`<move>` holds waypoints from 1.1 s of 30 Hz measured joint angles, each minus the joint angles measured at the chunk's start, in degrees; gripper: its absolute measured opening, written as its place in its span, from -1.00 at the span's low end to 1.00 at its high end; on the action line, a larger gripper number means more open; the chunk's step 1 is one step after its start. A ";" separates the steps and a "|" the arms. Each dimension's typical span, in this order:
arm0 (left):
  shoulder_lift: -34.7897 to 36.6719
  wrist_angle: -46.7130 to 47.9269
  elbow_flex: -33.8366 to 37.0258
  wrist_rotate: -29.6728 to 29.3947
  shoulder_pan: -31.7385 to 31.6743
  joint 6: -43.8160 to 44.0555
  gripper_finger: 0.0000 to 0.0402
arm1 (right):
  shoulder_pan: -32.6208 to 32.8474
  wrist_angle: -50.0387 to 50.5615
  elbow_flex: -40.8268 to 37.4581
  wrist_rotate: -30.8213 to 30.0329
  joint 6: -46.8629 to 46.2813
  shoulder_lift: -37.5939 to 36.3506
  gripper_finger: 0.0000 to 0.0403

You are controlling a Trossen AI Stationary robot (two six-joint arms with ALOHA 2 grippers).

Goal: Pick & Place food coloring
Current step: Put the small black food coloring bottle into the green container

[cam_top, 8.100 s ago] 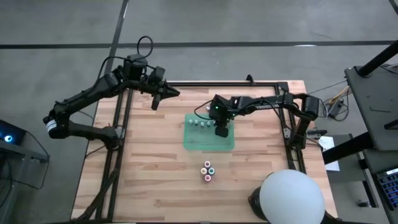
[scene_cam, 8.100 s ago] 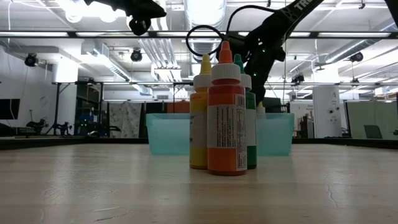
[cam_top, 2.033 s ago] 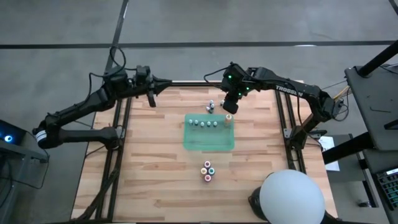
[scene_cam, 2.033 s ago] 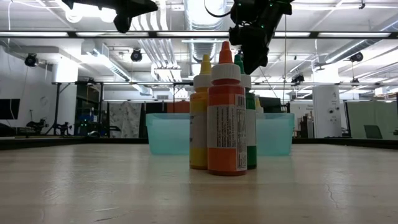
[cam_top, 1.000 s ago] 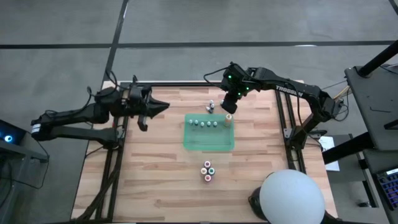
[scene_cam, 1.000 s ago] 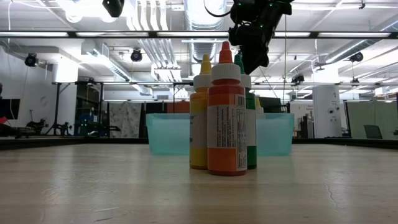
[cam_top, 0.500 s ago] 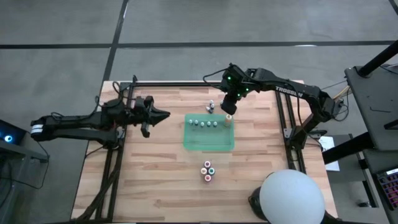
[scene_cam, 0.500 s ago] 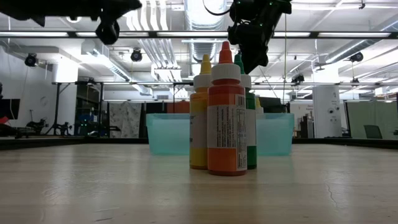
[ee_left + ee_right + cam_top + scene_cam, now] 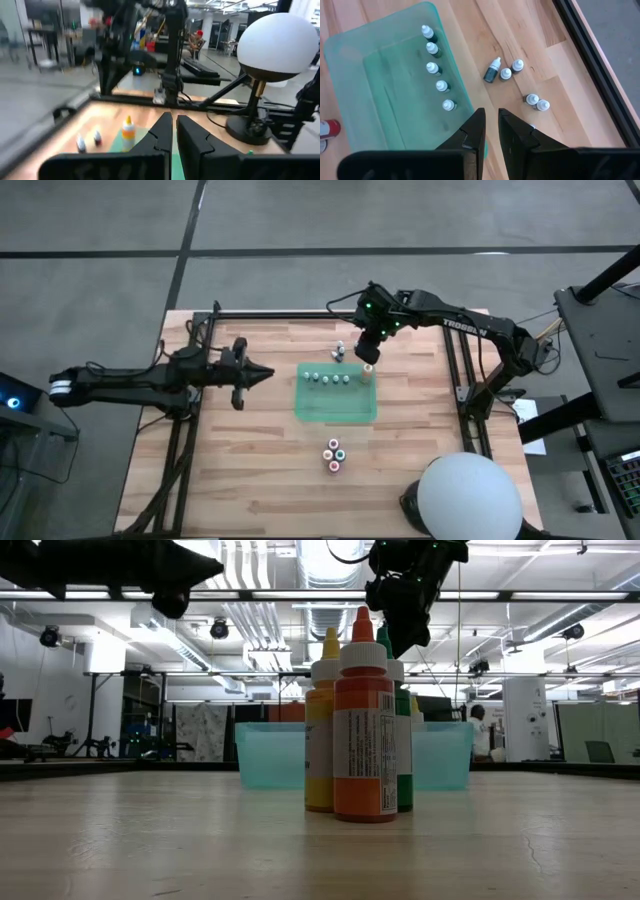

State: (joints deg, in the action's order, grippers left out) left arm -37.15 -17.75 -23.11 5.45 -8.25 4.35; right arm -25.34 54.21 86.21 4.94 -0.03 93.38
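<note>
Judging by looks, the tiny bottles [image 9: 505, 73] loose on the table beside the green tray [image 9: 390, 125] are light, rigid, tippy, so pinch at cap w/ right gripper [image 9: 490, 129], fingers nearly together & empty; left gripper [image 9: 173, 131] closed, empty.

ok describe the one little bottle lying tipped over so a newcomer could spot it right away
Start at the green tray under the right arm. On the bare wood just beside it lies a loose cluster of tiny bottles. The tipped bottle is the one nearest the tray: it alone lies on its side showing its dark body; the others show only pale caps.
</note>
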 joint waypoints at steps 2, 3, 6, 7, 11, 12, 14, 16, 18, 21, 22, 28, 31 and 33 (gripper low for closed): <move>1.02 0.04 0.00 0.02 0.00 -1.95 -1.00 | 0.00 -0.13 0.00 0.01 0.00 0.00 -0.79; 1.45 0.04 0.00 0.00 0.00 -2.49 -1.00 | 0.02 -0.23 0.00 -0.01 0.00 0.00 -0.79; 2.78 0.39 0.00 0.00 0.00 -3.36 -1.00 | 0.37 -0.48 0.00 -0.01 0.02 0.00 -0.79; 3.36 0.64 0.00 0.00 0.00 -3.74 -1.00 | 0.47 -0.60 0.00 -0.01 0.02 0.00 -0.79; 5.73 1.22 1.20 0.01 0.00 -4.44 -1.00 | 0.90 -0.81 0.00 -0.01 0.02 0.00 -0.79; 6.38 1.16 1.96 0.02 0.00 -4.41 -1.00 | 1.00 -0.87 0.00 -0.01 0.04 0.00 -0.79; 7.89 1.07 3.72 0.01 0.00 -4.08 -1.00 | 1.09 -0.87 0.00 -0.03 0.07 0.00 -0.79; 9.55 0.96 5.21 0.00 0.00 -4.03 -1.00 | 1.13 -0.87 0.00 -0.03 0.04 0.00 -0.79; 11.17 0.70 6.37 0.02 0.00 -3.96 -1.00 | 1.14 -0.87 0.00 -0.02 -0.06 0.00 -0.79; 13.40 0.72 8.09 -0.08 0.00 -2.51 -1.00 | 1.14 -0.87 0.00 -0.03 -0.24 0.00 -0.79; 14.05 0.78 8.75 -0.26 0.00 -1.71 -1.00 | 1.14 -0.87 0.00 -0.03 -0.24 0.00 -0.79; 16.85 1.20 12.71 -0.48 0.00 0.45 -1.00 | 1.12 -0.94 0.00 -0.03 -0.21 0.00 -0.79; 17.74 1.20 14.06 -0.50 0.00 0.53 -1.00 | 1.11 -0.94 0.00 -0.05 -0.24 0.00 -0.79; 18.12 1.14 14.53 -0.50 0.00 0.47 -1.00 | 1.11 -0.96 0.00 -0.04 -0.24 0.00 -0.79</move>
State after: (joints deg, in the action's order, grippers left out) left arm -19.03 -16.62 -8.58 4.95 -8.25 4.82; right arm -24.23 53.25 86.21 4.89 -0.27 93.38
